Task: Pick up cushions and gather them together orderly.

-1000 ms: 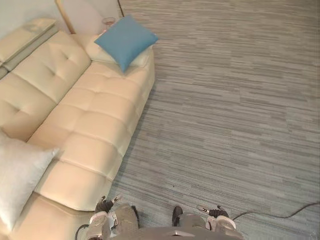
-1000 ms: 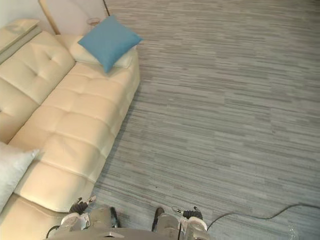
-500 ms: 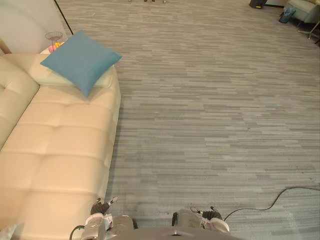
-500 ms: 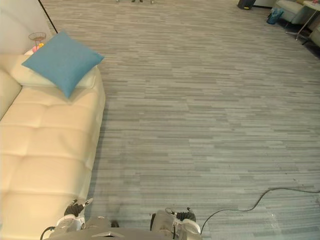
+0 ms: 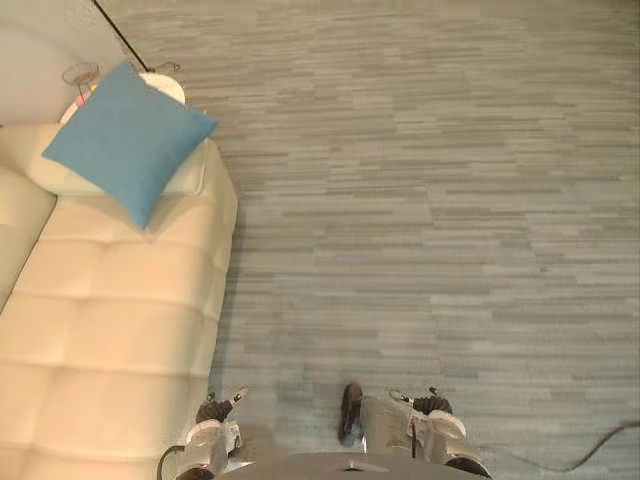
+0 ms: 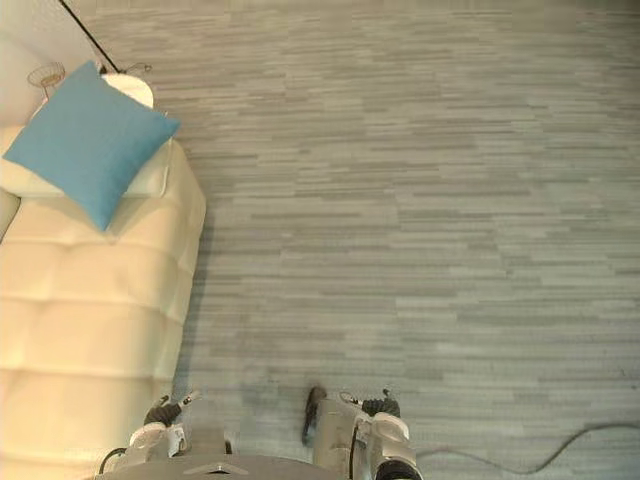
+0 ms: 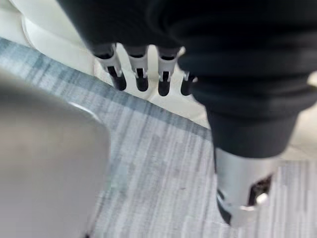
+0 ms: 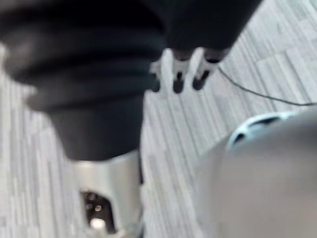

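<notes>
A blue cushion (image 5: 125, 140) leans tilted on a cream pad (image 5: 190, 175) at the far end of the cream sofa (image 5: 110, 320). My left hand (image 5: 211, 410) hangs low beside the sofa's front edge, far from the cushion. In the left wrist view its fingers (image 7: 141, 74) point straight down over the carpet and sofa edge, holding nothing. On the other side my right hand (image 5: 431, 404) hangs over the carpet. Its fingers (image 8: 183, 74) are straight too, with nothing in them.
Grey striped carpet (image 5: 430, 200) spreads wide to the right of the sofa. A small white round table (image 5: 163, 88) and a wire basket (image 5: 80, 73) stand behind the sofa's far end, by the wall.
The camera has swung right and then tipped down: the white cushion at the sofa's near end has left the picture and the blue cushion sits further left. Both hands still hang low.
</notes>
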